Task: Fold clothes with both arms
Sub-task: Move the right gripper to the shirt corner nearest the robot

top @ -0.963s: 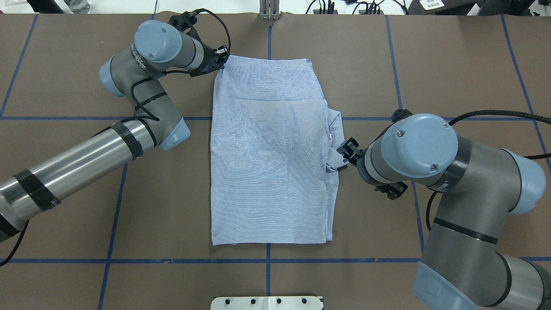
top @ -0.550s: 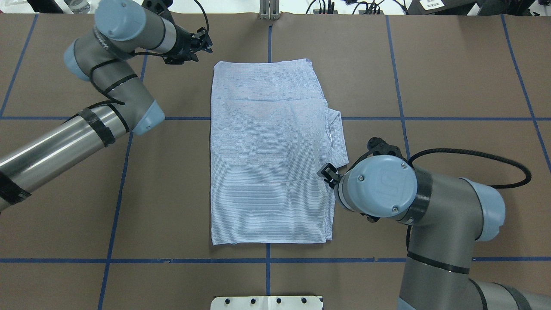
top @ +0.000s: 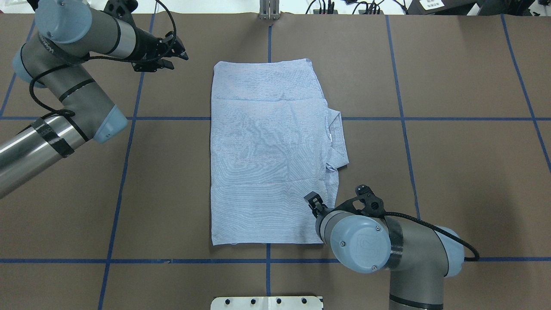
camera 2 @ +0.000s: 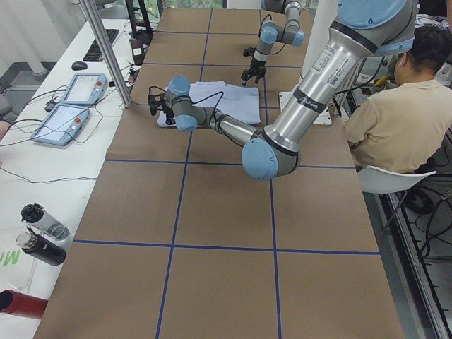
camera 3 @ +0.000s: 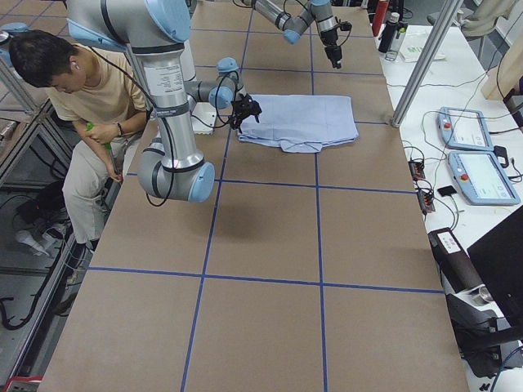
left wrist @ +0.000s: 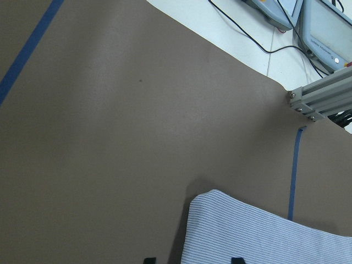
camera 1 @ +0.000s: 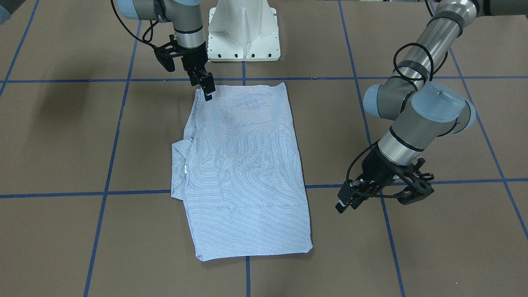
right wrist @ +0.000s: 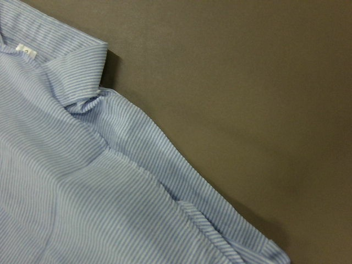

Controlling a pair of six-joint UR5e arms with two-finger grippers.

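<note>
hovering right hand (top: 314,202) above shirt (top: 267,150) edge

left silver-tube arm with grey joints and pale blue caps (top: 26,146): reaching far forward, wrist folded inward | left black two-finger gripper (top: 181,49): fingers parted, aimed sideways, tilted low | right grey-jointed, blue-capped arm (top: 424,254): drawn in, wrist turned down | right black two-finger gripper (top: 313,201): pointing down, finger gap unclear
</note>
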